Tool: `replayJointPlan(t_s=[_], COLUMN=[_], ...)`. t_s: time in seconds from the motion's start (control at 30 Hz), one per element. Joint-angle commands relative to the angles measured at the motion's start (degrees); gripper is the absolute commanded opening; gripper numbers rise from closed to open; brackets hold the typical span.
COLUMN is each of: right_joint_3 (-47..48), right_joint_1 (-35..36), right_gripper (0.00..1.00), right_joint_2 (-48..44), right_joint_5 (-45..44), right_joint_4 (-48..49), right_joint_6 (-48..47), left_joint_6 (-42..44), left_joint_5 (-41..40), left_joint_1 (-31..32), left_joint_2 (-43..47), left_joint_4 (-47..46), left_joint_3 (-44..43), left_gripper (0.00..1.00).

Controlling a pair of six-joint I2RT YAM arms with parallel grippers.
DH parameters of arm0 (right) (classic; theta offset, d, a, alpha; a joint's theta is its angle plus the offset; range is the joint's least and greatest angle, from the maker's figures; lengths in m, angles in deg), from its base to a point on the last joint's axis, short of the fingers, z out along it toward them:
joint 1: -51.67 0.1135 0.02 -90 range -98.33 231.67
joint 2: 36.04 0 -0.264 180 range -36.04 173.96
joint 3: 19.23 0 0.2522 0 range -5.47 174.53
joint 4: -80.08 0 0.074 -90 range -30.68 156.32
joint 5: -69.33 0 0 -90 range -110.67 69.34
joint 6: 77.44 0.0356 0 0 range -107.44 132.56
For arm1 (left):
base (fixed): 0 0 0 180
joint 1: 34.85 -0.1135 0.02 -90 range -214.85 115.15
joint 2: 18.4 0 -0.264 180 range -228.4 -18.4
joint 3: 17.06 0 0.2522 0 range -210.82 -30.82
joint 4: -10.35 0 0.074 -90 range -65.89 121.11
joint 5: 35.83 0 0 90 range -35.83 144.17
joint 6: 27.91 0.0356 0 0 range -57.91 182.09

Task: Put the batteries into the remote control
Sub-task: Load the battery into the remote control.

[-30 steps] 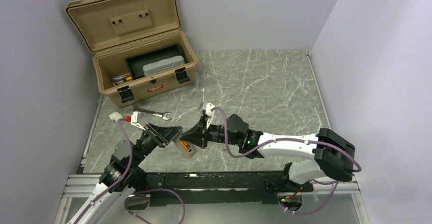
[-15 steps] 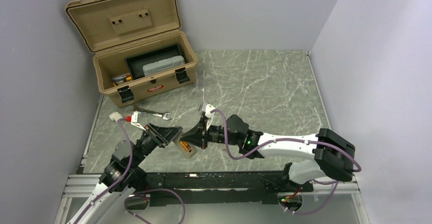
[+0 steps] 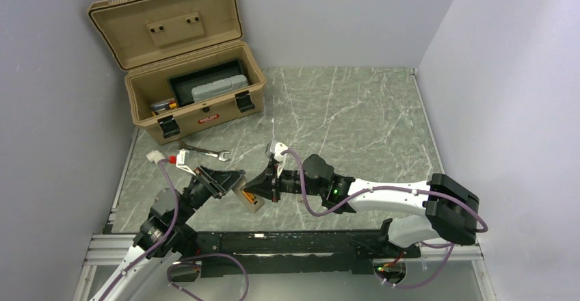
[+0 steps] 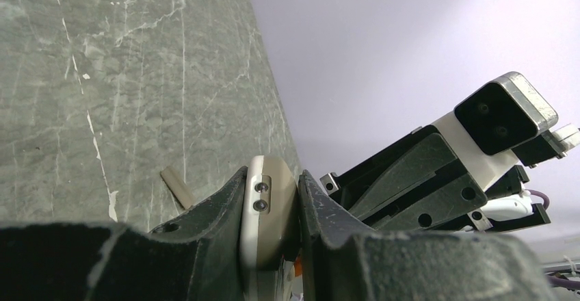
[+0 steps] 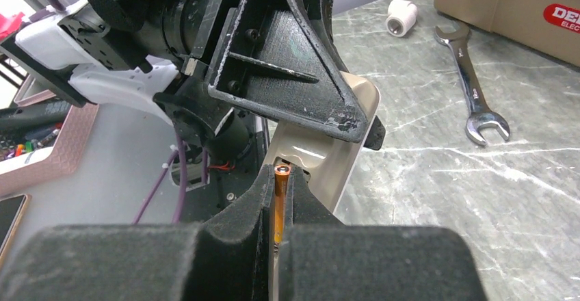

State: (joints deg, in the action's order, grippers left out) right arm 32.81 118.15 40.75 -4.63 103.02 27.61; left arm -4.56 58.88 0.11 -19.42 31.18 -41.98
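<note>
My left gripper (image 4: pixel 272 178) is shut on the remote control (image 4: pixel 263 212), clamping its white and greyish edges and holding it tilted above the table near the front edge (image 3: pixel 250 199). My right gripper (image 5: pixel 278 172) is shut on a slim orange battery (image 5: pixel 278 202), whose silver tip pokes out between the foam pads. That tip sits right at the remote control's greyish back (image 5: pixel 338 161), by its recess. In the top view the right gripper (image 3: pixel 254 190) meets the left gripper (image 3: pixel 234 185) over the remote. Other batteries are in view.
An open tan toolbox (image 3: pixel 195 106) stands at the back left with a grey case inside. A wrench (image 3: pixel 205 152), a small white block (image 3: pixel 156 156) and a red-capped piece (image 3: pixel 179 158) lie in front of it. A small beige strip (image 4: pixel 176 186) lies on the marble.
The right gripper has edged a little lower and toward the remote with the battery. The left gripper and remote have barely moved.
</note>
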Motion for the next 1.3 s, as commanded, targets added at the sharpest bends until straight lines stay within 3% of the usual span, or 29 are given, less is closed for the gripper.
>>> replayJointPlan(t_s=[0.0, 0.33, 0.43, 0.73, 1.0, 1.27], right_joint_3=[1.5, 1.4, 1.6, 3.8, 4.4, 7.7], right_joint_1=[0.0, 0.1, 0.1, 0.1, 0.1, -0.3], right_gripper=[0.0, 0.01, 0.15, 0.35, 0.45, 0.51], right_joint_2=[-0.7, -1.2, -1.4, -0.9, -3.3, -9.8], right_joint_5=[1.0, -0.2, -1.2, -1.8, -3.7, -3.9], right_joint_4=[-3.8, -5.0, -5.4, -6.6, -8.3, -17.9], right_joint_6=[-2.3, -2.9, -3.5, -5.3, -7.1, -13.2], left_joint_6=[-0.9, -0.9, -0.8, -0.9, -0.7, 0.1], left_joint_5=[0.5, -0.1, 0.0, 0.4, 1.1, 3.7], left_joint_1=[-0.1, -0.1, -0.1, -0.1, -0.1, -0.1], left_joint_2=[0.0, 0.8, 0.9, 0.3, 0.1, -0.7], left_joint_4=[-5.0, -3.3, -3.3, -4.5, -4.7, -5.0], left_joint_3=[-1.4, -1.6, -1.7, -1.2, -1.2, -1.6], left_gripper=[0.0, 0.0, 0.0, 0.0, 0.0, 0.0])
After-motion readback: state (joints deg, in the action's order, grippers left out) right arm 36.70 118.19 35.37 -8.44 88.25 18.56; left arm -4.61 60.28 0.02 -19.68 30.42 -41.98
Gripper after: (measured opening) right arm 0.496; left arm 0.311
